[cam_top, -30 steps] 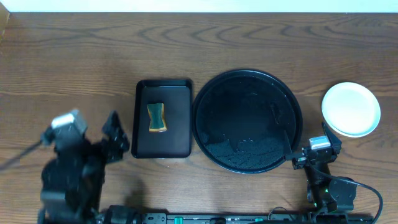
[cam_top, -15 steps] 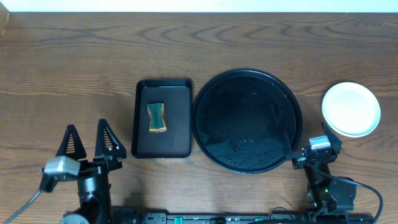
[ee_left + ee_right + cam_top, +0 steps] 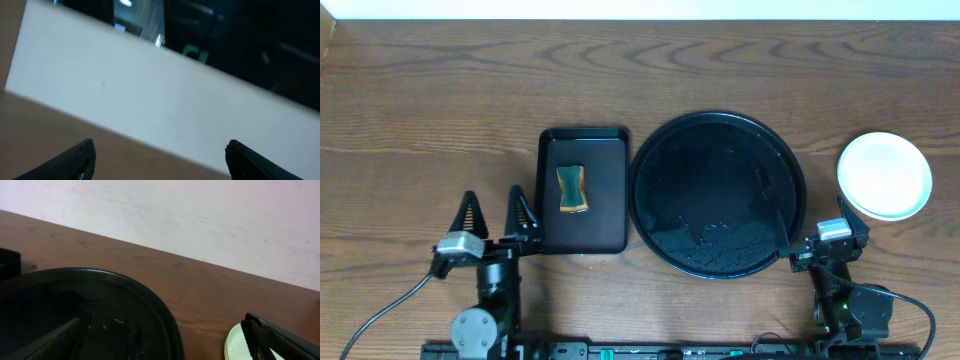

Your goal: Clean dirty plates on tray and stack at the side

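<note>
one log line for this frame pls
left gripper: open, beside small tray | right gripper: open, at round tray rim | plates: right of round tray, none on it | sponge: in small tray

I'm looking at a robot lab bench: brown wood-grain tabletop (image 3: 420, 100), plain white wall (image 3: 200, 220) at the far edge, black arm-mounting rail (image 3: 620, 351) nearest.

Even light, sheen on the tray (image 3: 715, 235); left wrist view blurred.

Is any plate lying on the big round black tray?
No, the round tray holds no plate; a pale plate lies outside it, to its right.
</note>
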Controlling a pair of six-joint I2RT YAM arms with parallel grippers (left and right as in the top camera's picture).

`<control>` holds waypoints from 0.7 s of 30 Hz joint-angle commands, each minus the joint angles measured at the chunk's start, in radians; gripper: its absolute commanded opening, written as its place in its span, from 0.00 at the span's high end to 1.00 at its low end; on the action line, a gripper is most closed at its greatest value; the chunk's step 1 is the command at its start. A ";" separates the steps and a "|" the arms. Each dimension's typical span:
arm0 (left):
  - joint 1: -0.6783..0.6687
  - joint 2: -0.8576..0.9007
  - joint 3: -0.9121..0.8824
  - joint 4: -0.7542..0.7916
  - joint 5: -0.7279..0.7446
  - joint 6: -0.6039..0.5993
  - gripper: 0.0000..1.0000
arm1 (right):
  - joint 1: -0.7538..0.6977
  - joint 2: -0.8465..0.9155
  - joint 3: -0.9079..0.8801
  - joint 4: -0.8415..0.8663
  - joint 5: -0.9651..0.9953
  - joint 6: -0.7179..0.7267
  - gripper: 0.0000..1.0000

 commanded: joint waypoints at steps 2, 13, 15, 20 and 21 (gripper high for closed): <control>0.004 -0.008 -0.050 0.010 0.015 -0.002 0.16 | 0.003 -0.006 -0.001 -0.004 0.003 0.016 0.01; 0.004 -0.008 -0.053 -0.376 0.014 0.011 0.16 | 0.003 -0.006 -0.001 -0.004 0.003 0.016 0.01; 0.004 -0.008 -0.053 -0.369 0.014 0.036 0.16 | 0.003 -0.006 -0.001 -0.004 0.003 0.016 0.01; 0.004 -0.008 -0.053 -0.369 0.014 0.036 0.16 | 0.003 -0.006 -0.001 -0.004 0.003 0.016 0.01; 0.004 -0.008 -0.053 -0.369 0.014 0.036 0.16 | 0.003 -0.006 -0.001 -0.004 0.003 0.016 0.01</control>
